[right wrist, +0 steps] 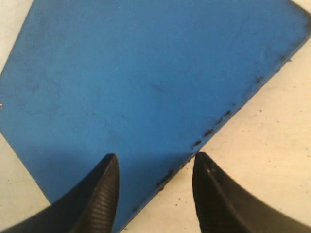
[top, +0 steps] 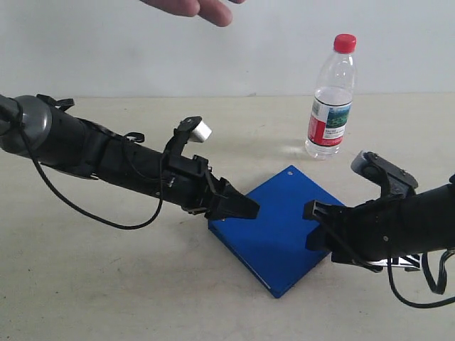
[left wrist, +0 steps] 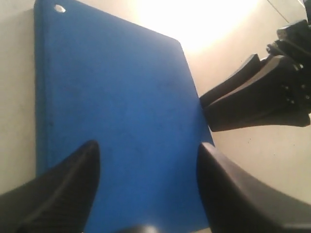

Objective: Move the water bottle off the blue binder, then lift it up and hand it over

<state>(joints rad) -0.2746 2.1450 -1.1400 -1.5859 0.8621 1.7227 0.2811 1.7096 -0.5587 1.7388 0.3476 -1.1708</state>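
Exterior, bottle: the water bottle [top: 332, 99] stands upright on the surface [top: 106, 284], beyond the blue binder's [top: 277, 234] far corner, off it as far as I can see.
Exterior, binder: lies flat between my two arms, top bare.
Exterior, pincers: left pincer [top: 245, 207] sits low at the binder's left edge, right pincer [top: 311, 224] at its right corner; neither holds anything.
Exterior, receiver: a person's hand [top: 195, 7] hangs at the top of the view, well apart from the binder.
Left wrist: left pincer [left wrist: 148, 148] spread wide and empty over the blue cover [left wrist: 116, 107]; the right pincer [left wrist: 233, 97] shows at the opposite edge.
Right wrist: right pincer [right wrist: 155, 158] parted and empty, straddling the binder's scuffed edge [right wrist: 214, 128]. Bottle not in either wrist view.
Handling guess: binder stiff, flat, probably light, and the cover looks smooth, so it may slide. I'd pinch the edge from both sides and keep it level.
Stage guess: bottle step looks done; lift and handover remain.
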